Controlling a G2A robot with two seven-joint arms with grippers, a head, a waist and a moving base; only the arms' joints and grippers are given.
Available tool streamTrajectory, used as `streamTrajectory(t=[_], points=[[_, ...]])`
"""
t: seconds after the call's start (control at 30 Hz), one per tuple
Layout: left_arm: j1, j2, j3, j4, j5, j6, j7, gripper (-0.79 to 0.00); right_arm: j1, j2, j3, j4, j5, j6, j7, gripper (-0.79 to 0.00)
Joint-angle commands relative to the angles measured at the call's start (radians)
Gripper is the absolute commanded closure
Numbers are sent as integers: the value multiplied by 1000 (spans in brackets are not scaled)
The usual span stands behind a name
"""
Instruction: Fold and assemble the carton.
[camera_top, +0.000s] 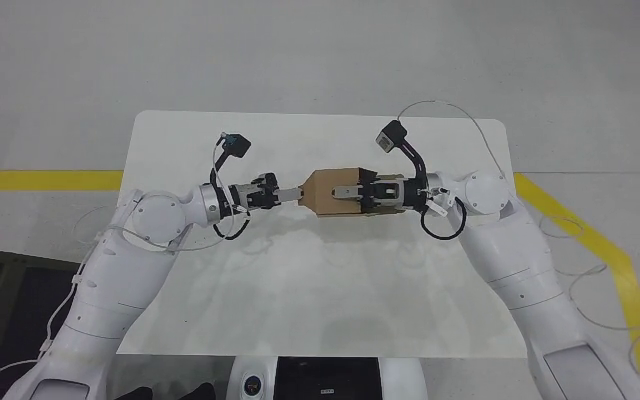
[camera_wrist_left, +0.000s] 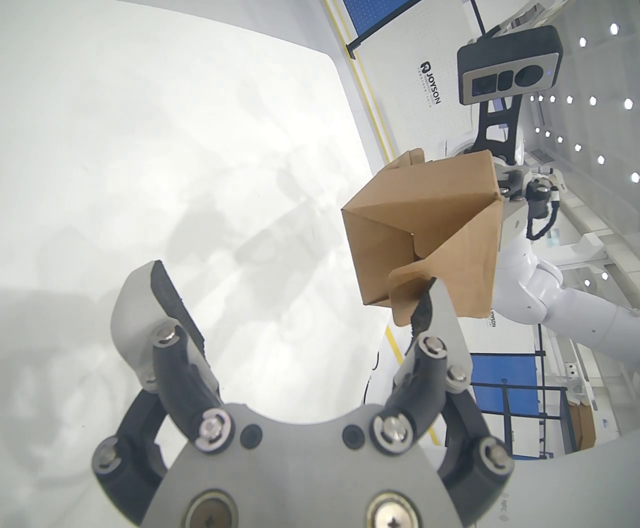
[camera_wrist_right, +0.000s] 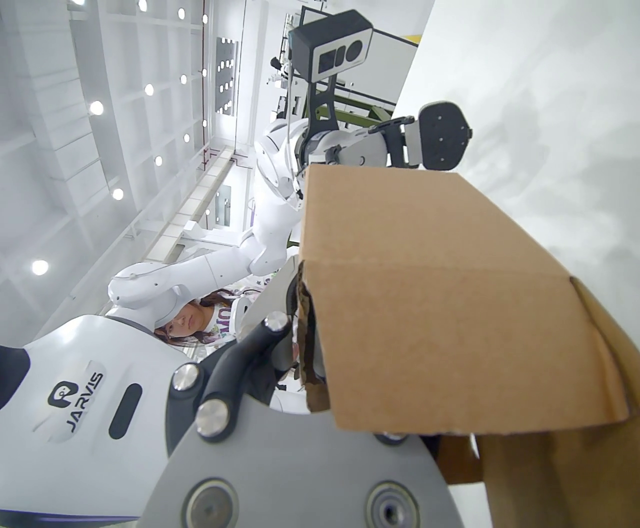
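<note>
A brown cardboard carton (camera_top: 325, 190) hangs in the air above the middle of the white table (camera_top: 320, 290). My right gripper (camera_top: 352, 190) is shut on its right end, and one of its fingers (camera_wrist_right: 280, 305) lies against the carton (camera_wrist_right: 425, 325) wall, with the other hidden behind the cardboard. My left gripper (camera_wrist_left: 300, 300) is open at the carton's left end. One of its fingertips (camera_wrist_left: 432, 305) touches a curved flap at the folded end of the carton (camera_wrist_left: 425, 235), while the other fingertip (camera_wrist_left: 167, 295) stands free. In the top view the left gripper (camera_top: 290, 193) sits just left of the carton.
The table's edges lie well away from both grippers. A yellow line (camera_top: 60, 180) runs along the floor to either side of the table.
</note>
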Motion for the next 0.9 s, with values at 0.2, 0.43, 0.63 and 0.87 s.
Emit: streamTrajectory(t=[0.2, 0.43, 0.63, 0.87], points=[[-10, -5, 14, 3, -20, -14, -1, -785, 4, -6, -10, 13, 51, -20, 18, 0], [-10, -7, 21, -11, -27, -37, 9, -785, 12, -14, -24, 21, 89, -29, 36, 0], [-7, -9, 25, -14, -40, -53, 8, -785, 17, -22, -37, 37, 144, -45, 55, 0], [-10, -13, 40, -14, -67, -58, 3, -785, 24, -30, -48, 51, 171, -54, 73, 0]])
